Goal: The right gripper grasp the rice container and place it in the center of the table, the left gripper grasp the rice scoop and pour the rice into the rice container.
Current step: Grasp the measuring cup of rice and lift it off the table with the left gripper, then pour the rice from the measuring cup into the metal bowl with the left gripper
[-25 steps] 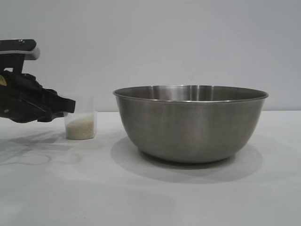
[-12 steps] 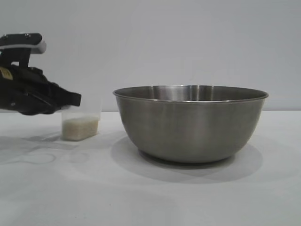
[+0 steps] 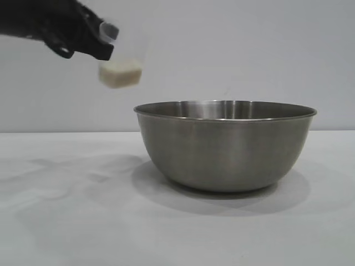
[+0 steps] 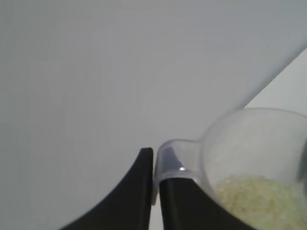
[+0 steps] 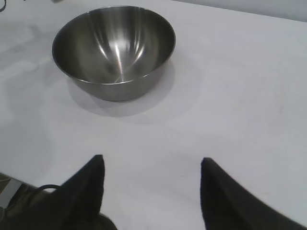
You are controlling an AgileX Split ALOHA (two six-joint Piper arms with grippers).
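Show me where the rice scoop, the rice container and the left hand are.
rice scoop (image 3: 120,73), exterior view, on its rice-filled lower body.
rice container (image 3: 224,147), exterior view, on its outer steel wall.
left hand (image 4: 153,191), left wrist view, between the fingertips at the scoop's handle.

Cup upper left, bowl centre-right

The small clear plastic measuring cup hangs above-left of the large round stainless-steel bowl on the white tabletop.

Steel bowls: one, the rice container, centre right of the exterior frame, upper left of the right wrist frame.
Plastic cups: one, the rice scoop, upper left of the exterior frame, lower right of the left wrist frame.
Heaps of rice: one, the rice inside the cup.
Grippers: two, the left gripper and the right gripper.
Tables: one, the table.
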